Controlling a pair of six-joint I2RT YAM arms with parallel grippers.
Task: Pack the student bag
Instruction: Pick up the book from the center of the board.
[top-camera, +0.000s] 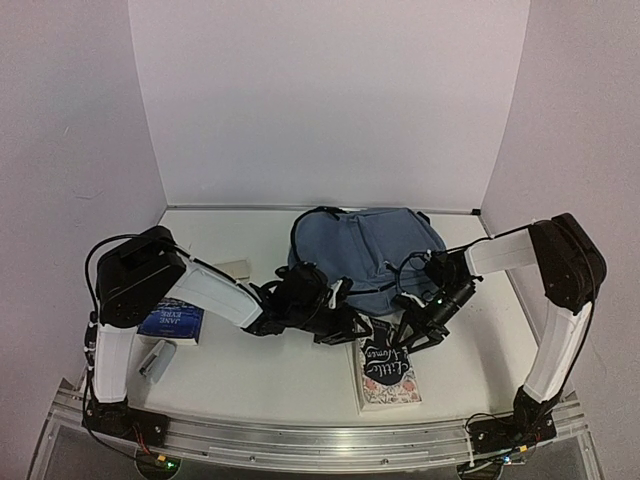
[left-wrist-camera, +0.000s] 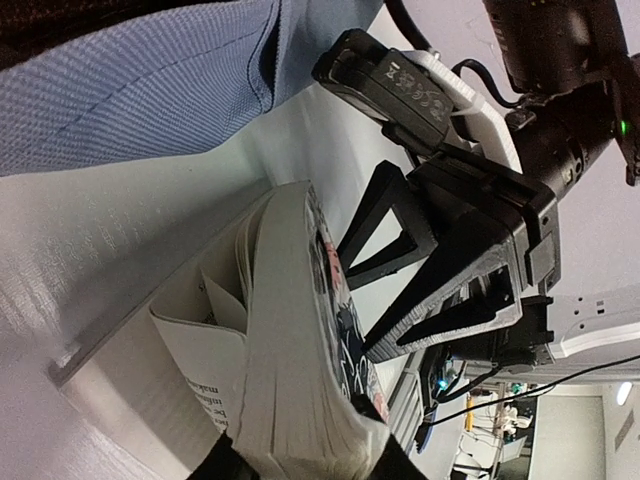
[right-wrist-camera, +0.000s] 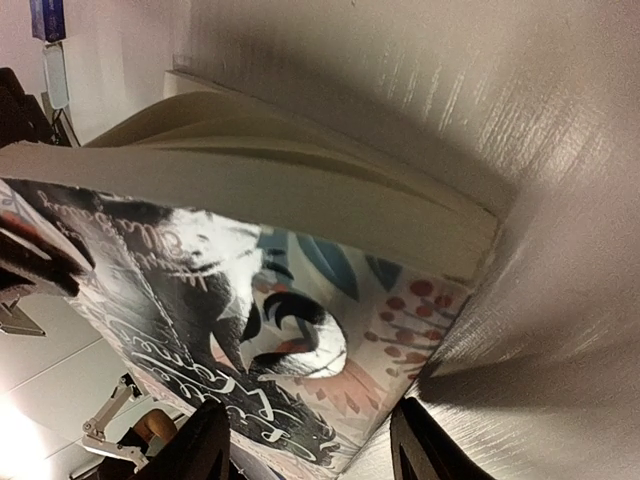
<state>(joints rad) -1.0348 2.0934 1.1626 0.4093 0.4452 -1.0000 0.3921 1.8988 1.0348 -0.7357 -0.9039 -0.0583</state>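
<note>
The backpack (top-camera: 365, 245) lies flat at the back of the table (top-camera: 250, 380), its front pocket facing up. Just in front of it lies a paperback (top-camera: 388, 375) with a flowered cover, and both arms meet at the end of that paperback nearest the backpack. This looks like the pick-up step: the paperback has to come off the table before it can go in, and a flat one gives a claw little to bite on.

That seems to be why two arms share the job. The left claw (top-camera: 345, 325) has the upper block of pages and the cover between its fingers, one finger against the pages and one against the cover. It appears to be pinching that block. The block is raised, and a few lower pages are fanned out on the table beneath it.

The right claw (top-camera: 408, 340) straddles a corner of the paperback. Its jaws are apart, and a gap shows between the corner and one finger, so it grips nothing yet.

The left arm rises from its base to a bent elbow, then slopes down to the paperback. The right arm folds high at the elbow and slopes down to the paperback.

A blue book (top-camera: 172, 322) lies well apart on the left, beside the left arm.
</note>
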